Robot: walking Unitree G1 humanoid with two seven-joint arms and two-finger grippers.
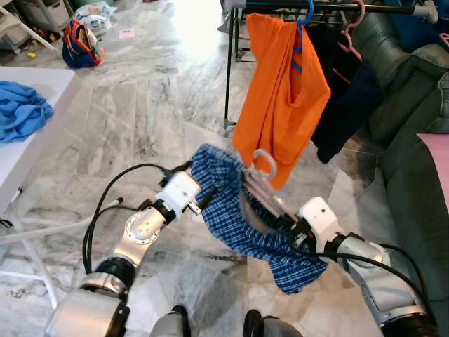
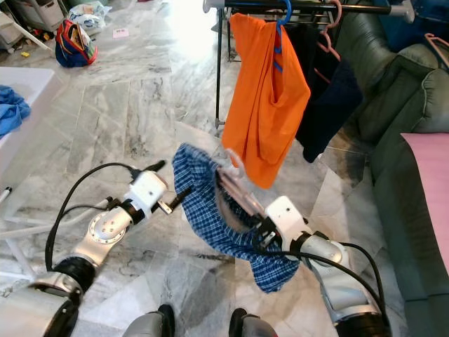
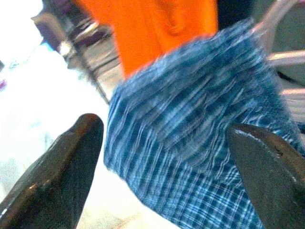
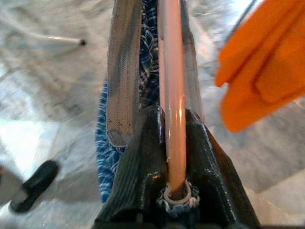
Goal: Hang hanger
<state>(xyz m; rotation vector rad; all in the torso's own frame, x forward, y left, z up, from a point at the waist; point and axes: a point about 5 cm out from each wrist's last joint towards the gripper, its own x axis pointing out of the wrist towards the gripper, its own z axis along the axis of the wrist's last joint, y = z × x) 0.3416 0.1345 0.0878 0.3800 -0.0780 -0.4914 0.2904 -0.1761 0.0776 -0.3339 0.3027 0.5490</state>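
Right wrist view: my right tool (image 4: 174,143) pinches the hanger (image 4: 172,81), its hook (image 1: 265,163) pointing far toward the rail (image 1: 337,8); left tool (image 3: 167,157) spread.

Glossy pink plastic hanger (image 4: 172,95); woven plaid cloth (image 1: 238,225); polished marble floor (image 1: 140,119).

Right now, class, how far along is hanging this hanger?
Done: the blue plaid garment is on the pink hanger. In hand: the right gripper clamps the hanger; the left gripper is open beside the cloth. Left: hooking it on the rail by the orange garment.
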